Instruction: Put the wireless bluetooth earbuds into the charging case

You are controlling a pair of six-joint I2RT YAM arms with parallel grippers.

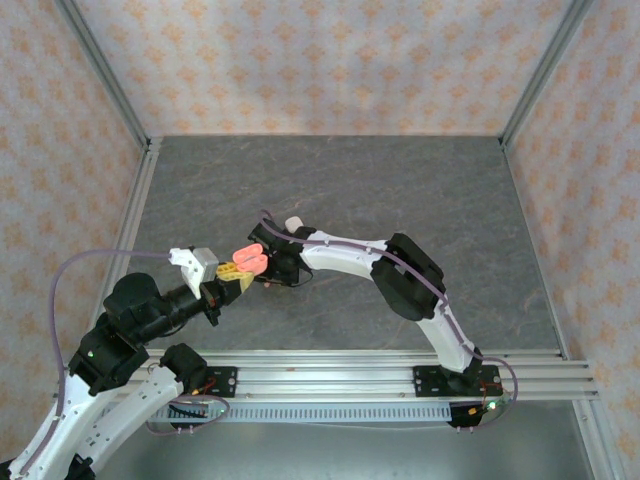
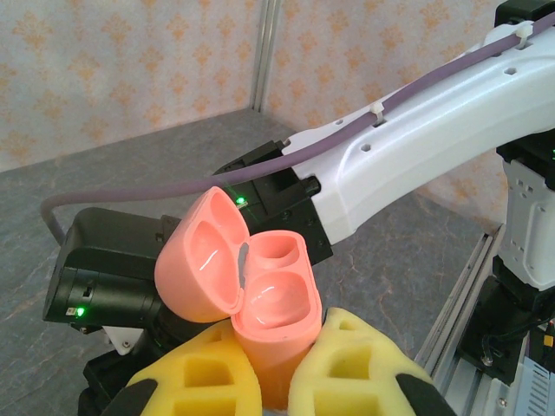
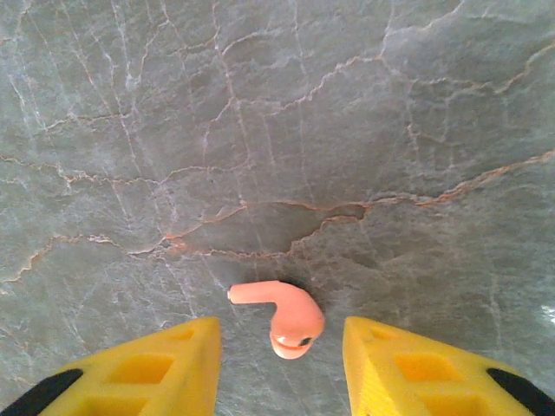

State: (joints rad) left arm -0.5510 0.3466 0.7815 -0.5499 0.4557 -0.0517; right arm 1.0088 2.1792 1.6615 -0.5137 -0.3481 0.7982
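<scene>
One salmon-pink earbud [image 3: 282, 314] lies on the grey table [image 3: 347, 130] between the spread, unclenched fingers of my right gripper [image 3: 279, 328], touching neither. I see my left gripper [image 2: 282, 334] clamped on the pink charging case [image 2: 264, 290], held upright with its lid hinged open.

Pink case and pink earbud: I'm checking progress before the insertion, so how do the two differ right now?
The pink case is clamped in the left end effector; the pink earbud lies loose on the table, the open right end effector straddling it. The pink case is a hinged shell, lid open; the pink earbud is one stemmed piece. Both are salmon-pink.
</scene>
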